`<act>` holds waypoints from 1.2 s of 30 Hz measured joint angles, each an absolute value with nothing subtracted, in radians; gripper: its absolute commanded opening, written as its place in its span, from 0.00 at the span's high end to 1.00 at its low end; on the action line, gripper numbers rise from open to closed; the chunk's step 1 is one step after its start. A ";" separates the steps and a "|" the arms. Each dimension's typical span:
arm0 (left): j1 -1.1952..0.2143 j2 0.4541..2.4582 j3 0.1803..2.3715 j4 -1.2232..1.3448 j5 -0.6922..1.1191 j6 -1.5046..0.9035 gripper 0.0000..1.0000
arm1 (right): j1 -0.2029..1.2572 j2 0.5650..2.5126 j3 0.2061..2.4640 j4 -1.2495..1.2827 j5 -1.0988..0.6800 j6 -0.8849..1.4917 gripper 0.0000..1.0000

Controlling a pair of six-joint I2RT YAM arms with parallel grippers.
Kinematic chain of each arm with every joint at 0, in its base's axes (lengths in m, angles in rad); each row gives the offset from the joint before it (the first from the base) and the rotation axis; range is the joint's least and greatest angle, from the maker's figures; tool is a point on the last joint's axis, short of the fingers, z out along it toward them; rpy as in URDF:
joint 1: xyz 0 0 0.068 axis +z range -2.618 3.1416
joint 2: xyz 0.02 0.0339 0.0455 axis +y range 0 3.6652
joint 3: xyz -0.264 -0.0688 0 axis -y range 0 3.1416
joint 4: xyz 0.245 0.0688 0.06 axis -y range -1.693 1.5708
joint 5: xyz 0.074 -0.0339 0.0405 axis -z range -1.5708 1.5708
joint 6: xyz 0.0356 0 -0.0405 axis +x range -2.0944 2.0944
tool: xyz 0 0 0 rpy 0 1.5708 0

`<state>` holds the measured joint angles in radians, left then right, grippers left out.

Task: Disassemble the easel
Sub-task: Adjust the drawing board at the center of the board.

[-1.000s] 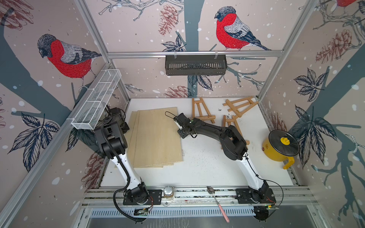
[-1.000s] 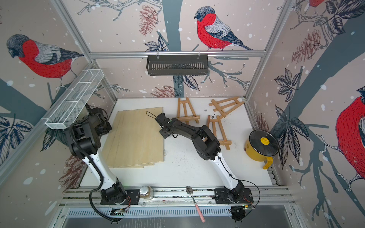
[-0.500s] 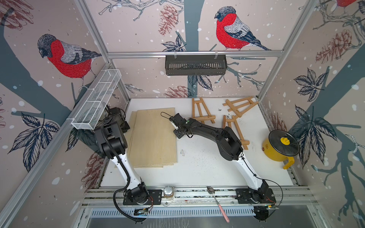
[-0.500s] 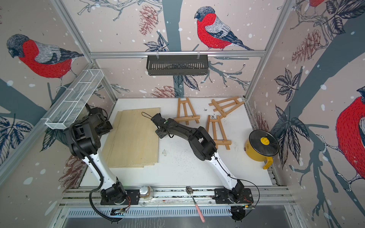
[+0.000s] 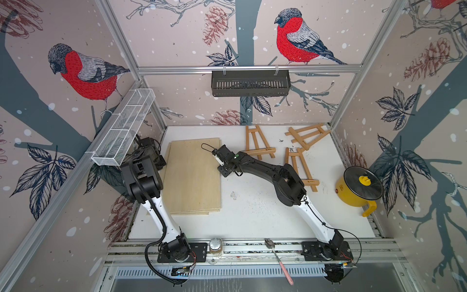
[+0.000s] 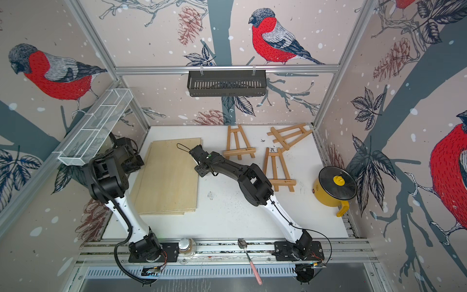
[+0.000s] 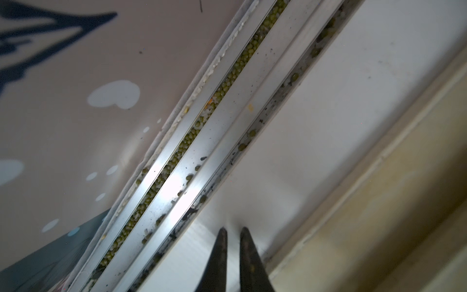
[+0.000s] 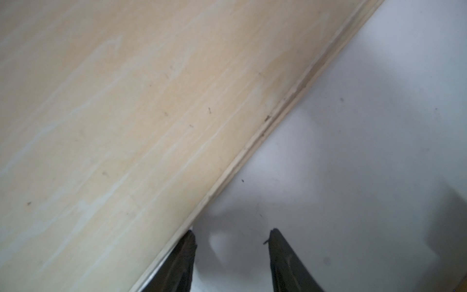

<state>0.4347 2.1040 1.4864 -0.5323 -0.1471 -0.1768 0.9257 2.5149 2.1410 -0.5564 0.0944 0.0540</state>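
- Currently the right claw (image 8: pixel 232 233) stands partly spread, with nothing between its fingers (image 8: pixel 283 257).
- One fingertip sits right at the edge of the plywood stack (image 5: pixel 193 177); whether it touches that edge cannot be told. The other fingertip hangs over the bare white table (image 5: pixel 252 217).
- The left claw (image 7: pixel 233 229) has its fingers pressed almost together, with only a thin slit between them, and it grips nothing. It points at the table beside the aluminium rail (image 7: pixel 202 141) along the left wall, where green beans (image 7: pixel 242 60) fill the rail's groove.
- Three wooden easels lie flat on the table, all apart from both claws:
- The back easel (image 5: pixel 260 151) lies just beyond the right arm's wrist.
- The corner easel (image 5: pixel 304 129) lies slanted near the back right corner.
- The near easel (image 5: pixel 306 167) lies beside the right arm's elbow, which hides part of it in both top views.
- A yellow pot (image 5: pixel 358 187) with a dark lid stands on the table at its right edge, near the right wall.
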 measured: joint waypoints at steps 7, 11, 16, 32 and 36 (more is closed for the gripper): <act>0.435 2.104 1.486 -0.532 -0.142 -0.177 0.86 | 0.942 2.522 2.146 -0.538 0.047 0.052 0.50; 0.435 2.104 1.487 -0.532 -0.134 -0.177 0.86 | 0.948 2.529 2.156 -0.535 0.022 0.052 0.50; 0.435 2.104 1.487 -0.532 -0.131 -0.177 0.86 | 0.949 2.555 2.195 -0.533 0.006 0.052 0.48; 0.435 2.101 1.489 -0.533 -0.123 -0.177 0.88 | 0.935 2.582 2.235 -0.519 0.004 0.049 0.44; 0.435 2.094 1.489 -0.545 -0.105 -0.185 0.94 | 0.928 2.582 2.235 -0.514 0.004 0.053 0.44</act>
<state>0.4347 2.0945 1.4891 -0.5449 -0.1051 -0.1848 0.9279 2.5816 2.2349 -0.5144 0.0036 0.0532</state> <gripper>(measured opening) 0.086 0.562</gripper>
